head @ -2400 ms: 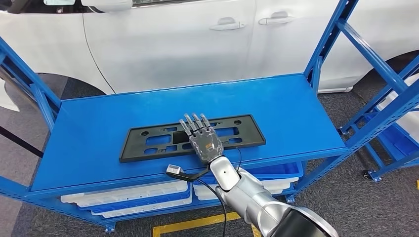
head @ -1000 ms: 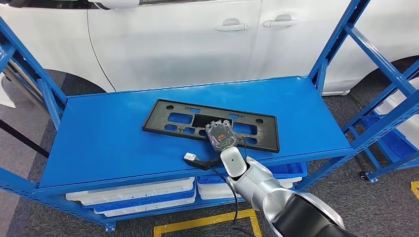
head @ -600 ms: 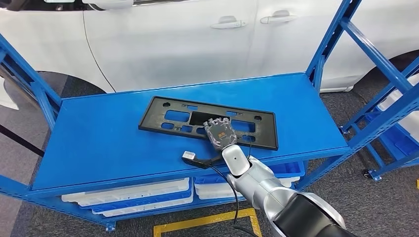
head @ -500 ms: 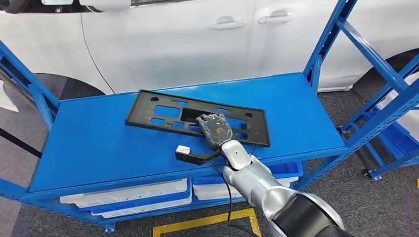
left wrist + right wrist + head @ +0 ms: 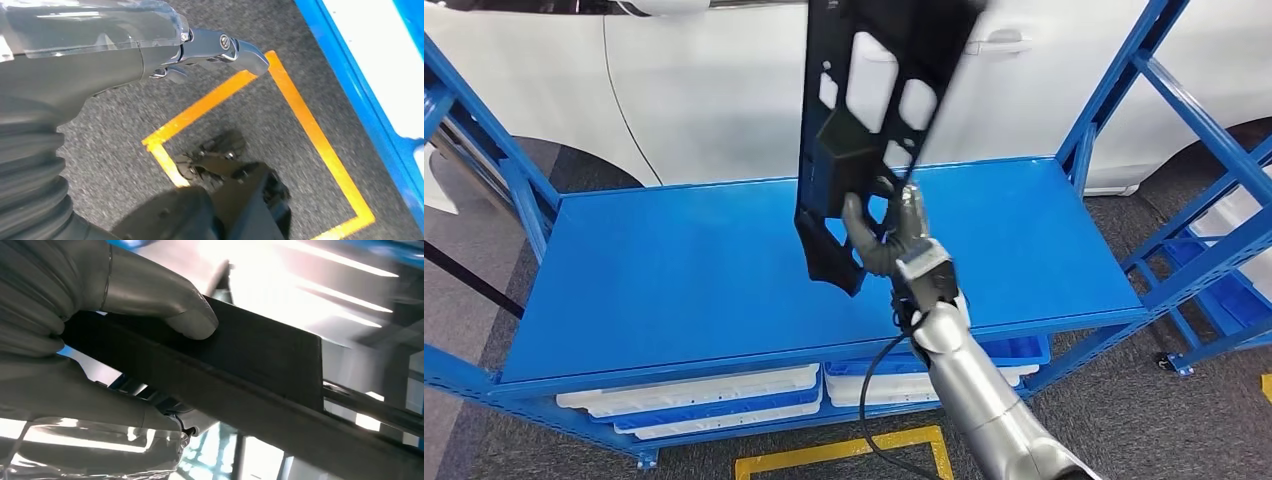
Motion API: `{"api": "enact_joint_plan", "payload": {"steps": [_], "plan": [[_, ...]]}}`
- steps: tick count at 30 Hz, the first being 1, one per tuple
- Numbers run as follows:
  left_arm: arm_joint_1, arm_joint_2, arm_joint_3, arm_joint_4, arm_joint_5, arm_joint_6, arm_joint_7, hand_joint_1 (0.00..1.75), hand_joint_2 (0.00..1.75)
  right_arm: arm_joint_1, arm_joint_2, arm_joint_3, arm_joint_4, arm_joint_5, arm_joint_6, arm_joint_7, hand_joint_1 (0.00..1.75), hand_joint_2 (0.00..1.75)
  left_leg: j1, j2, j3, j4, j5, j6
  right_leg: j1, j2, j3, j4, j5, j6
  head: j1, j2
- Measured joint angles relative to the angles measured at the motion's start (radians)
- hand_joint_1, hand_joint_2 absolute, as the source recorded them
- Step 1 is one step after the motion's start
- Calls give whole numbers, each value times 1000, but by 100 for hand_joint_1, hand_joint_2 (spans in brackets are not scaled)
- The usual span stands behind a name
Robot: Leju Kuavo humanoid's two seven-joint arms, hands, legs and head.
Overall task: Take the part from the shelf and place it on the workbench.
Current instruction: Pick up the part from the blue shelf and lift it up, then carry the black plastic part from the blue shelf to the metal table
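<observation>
right hand (image 5: 886, 238): fingers (image 5: 911, 212) and thumb clamp part (image 5: 864, 120) near its lower end | part upright, frame centre-top, above blue shelf (image 5: 674, 270) | left hand (image 5: 150, 47): you can't tell

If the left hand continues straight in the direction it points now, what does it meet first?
Most likely the grey carpeted floor, near the yellow floor marking. The left hand hangs beside the blue shelf; depth is unclear.
</observation>
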State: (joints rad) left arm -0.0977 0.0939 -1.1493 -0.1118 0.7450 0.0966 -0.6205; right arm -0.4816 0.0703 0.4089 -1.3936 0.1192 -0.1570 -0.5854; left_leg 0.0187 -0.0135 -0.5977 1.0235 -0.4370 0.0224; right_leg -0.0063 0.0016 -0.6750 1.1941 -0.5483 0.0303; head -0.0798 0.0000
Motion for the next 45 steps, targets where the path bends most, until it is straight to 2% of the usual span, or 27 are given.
{"api": "enact_joint_plan", "payload": {"steps": [2,3,4,7,8,11,12,14,16,18,19,21,23,27,29,31,32,33,34,35,37,38,39,41,43,44,45], "plan": [[3,2,4,0,1,0,-4,0,175,61,-40,2,-141,-92,101,-19,175,175,-1,1,0,0,-2,2,-1,0,-58,106,-32,4,0,0],[4,3,5,0,1,-1,-7,0,175,89,-56,4,-206,-137,159,-22,175,175,-1,1,1,0,-4,2,-1,-1,-63,109,-20,4,0,0],[4,4,6,0,1,-2,-10,0,175,113,-68,8,-266,-181,221,-20,175,175,-1,1,3,0,-5,2,-1,-1,-48,72,9,2,0,0],[2,4,7,0,0,-10,-15,0,175,162,-91,30,-408,-332,425,6,175,175,-3,0,9,2,-10,-6,2,-1,46,-121,97,-11,0,0],[2,4,8,0,0,-13,-12,0,175,174,-97,39,-440,-381,488,16,175,175,-4,0,9,2,-11,-10,5,-1,62,-155,106,-16,0,0],[3,7,13,0,0,-15,1,0,175,198,-119,71,-494,-487,619,36,175,175,-7,1,10,1,-11,-25,6,-1,65,-170,113,-30,0,0],[2,8,17,0,0,-14,6,0,175,198,-130,82,-500,-516,647,39,175,175,-7,2,8,8,-21,-30,3,-2,65,-175,117,-37,0,0],[0,11,28,0,-1,-9,18,0,175,182,-153,102,-496,-586,691,45,175,175,-6,5,-17,76,-79,-35,-1,-6,62,-182,126,-50,0,0],[-2,13,39,0,-2,2,31,0,175,156,-181,119,-480,-658,722,54,175,175,-5,6,-62,203,-154,-38,1,-7,52,-181,134,-55,0,0],[-2,17,48,0,-2,15,38,0,175,138,-204,129,-465,-708,735,65,175,175,-5,6,-73,266,-177,-40,2,-8,38,-177,144,-54,0,0],[-2,20,53,0,-2,22,41,0,175,134,-212,132,-460,-723,735,71,175,175,-5,6,-51,241,-162,-40,2,-8,30,-175,149,-52,0,0],[-3,25,60,0,-2,36,45,0,175,131,-223,134,-451,-739,724,79,175,175,-5,7,32,108,-117,-36,1,-8,16,-166,157,-45,0,0],[-4,30,62,0,-2,46,50,0,175,131,-232,137,-446,-742,708,82,175,175,-9,5,85,11,-91,-27,2,-8,9,-160,166,-34,0,0],[-1,38,64,0,-2,56,54,0,175,139,-250,144,-434,-730,687,68,175,175,-14,5,79,-4,-63,-2,-2,-6,3,-161,177,-8,0,0],[-2,40,64,0,-2,58,55,0,175,145,-258,144,-428,-725,681,60,175,175,-12,9,63,-9,-40,11,-5,-3,-21,-105,115,2,0,0],[-3,43,64,0,-2,58,55,0,175,151,-265,144,-421,-722,679,54,175,175,-13,11,38,-8,-21,16,-8,-3,-60,19,18,10,0,0],[-3,45,64,0,-2,58,56,0,175,157,-267,144,-418,-718,678,49,175,175,-14,11,24,-7,-12,16,-8,-3,-71,77,-11,13,0,0],[-3,46,63,0,-2,59,56,0,175,163,-267,144,-415,-713,675,44,175,175,-15,11,12,-6,-4,16,-8,-3,-69,109,-20,14,0,0],[-2,47,63,1,-2,60,58,0,175,170,-268,144,-412,-708,672,39,175,175,-15,11,-1,-5,4,15,-8,-3,-47,105,-10,12,0,0],[-2,48,62,1,-2,60,60,0,175,177,-267,144,-409,-703,669,36,175,175,-16,10,-11,-4,12,14,-8,-3,-5,60,11,9,0,0],[-1,49,62,1,-2,61,63,0,175,184,-267,144,-407,-697,665,30,175,175,-18,9,-26,-3,25,9,-5,-3,105,-86,37,-4,0,0],[-1,50,62,1,-2,61,64,0,175,186,-267,144,-407,-694,664,28,175,175,-18,9,-29,-3,31,5,-1,-3,145,-143,39,-10,0,0],[-1,50,61,1,-2,61,64,0,175,187,-266,144,-407,-693,664,27,175,175,-18,8,-30,-4,36,1,3,-2,164,-174,38,-15,0,0],[-1,51,60,1,-2,61,68,0,175,190,-265,144,-407,-691,663,24,175,175,-16,9,-31,-8,47,-9,10,-2,165,-186,44,-23,0,0],[1,52,58,3,-2,63,80,0,175,196,-261,143,-406,-685,657,20,175,175,-16,7,-36,-12,55,-21,8,-4,156,-198,61,-36,0,0],[3,52,56,4,-2,64,90,0,175,199,-258,143,-406,-679,653,17,175,175,-16,7,-45,-2,39,-25,5,-6,147,-204,74,-44,0,0],[5,52,54,5,-2,65,103,0,175,203,-254,142,-406,-672,649,13,175,175,-16,7,-57,26,4,-30,2,-8,137,-210,88,-51,0,0]]}}
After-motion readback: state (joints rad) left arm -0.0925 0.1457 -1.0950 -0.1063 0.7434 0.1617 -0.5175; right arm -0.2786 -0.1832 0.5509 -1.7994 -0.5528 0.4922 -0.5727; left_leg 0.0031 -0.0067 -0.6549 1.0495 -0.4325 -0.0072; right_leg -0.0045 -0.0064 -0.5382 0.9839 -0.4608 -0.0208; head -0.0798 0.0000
